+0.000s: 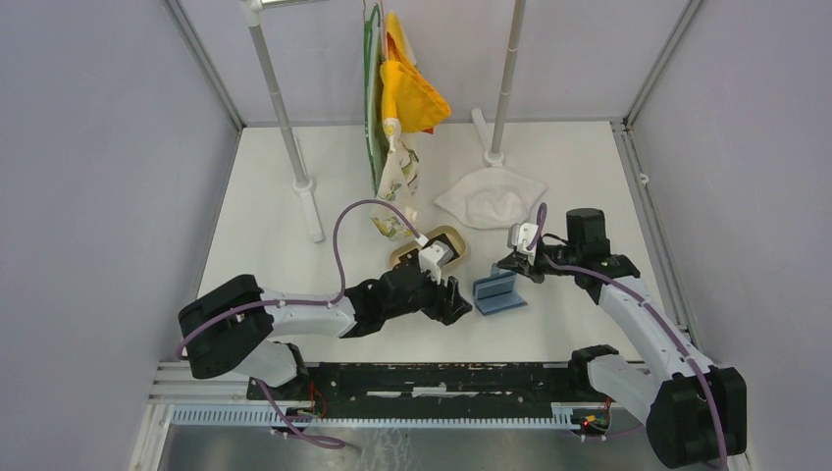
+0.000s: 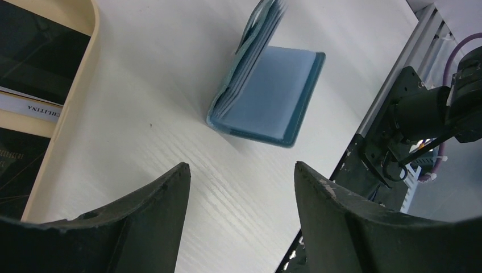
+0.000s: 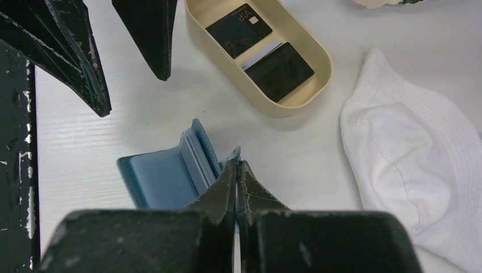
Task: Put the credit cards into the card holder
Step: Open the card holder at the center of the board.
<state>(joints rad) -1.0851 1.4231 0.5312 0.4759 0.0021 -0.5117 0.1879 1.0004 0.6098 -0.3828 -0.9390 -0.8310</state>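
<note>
The blue card holder (image 1: 498, 291) hangs open above the white table, one flap flat and one standing up (image 2: 267, 91). My right gripper (image 3: 236, 165) is shut on the edge of the upright flap of the card holder (image 3: 165, 176). Just left of the holder, my left gripper (image 2: 241, 168) is open with only bare table between its fingers (image 3: 148, 34). Two black credit cards (image 3: 239, 23) (image 3: 279, 63) lie inside the tan oval tray (image 3: 318, 57), behind the left gripper (image 1: 453, 294).
A white hat (image 1: 491, 196) lies behind and right of the tray (image 1: 461, 245). Yellow cloth and printed bags (image 1: 397, 98) hang from a rack with two posts (image 1: 285, 118) (image 1: 505, 88) at the back. Grey walls enclose the table.
</note>
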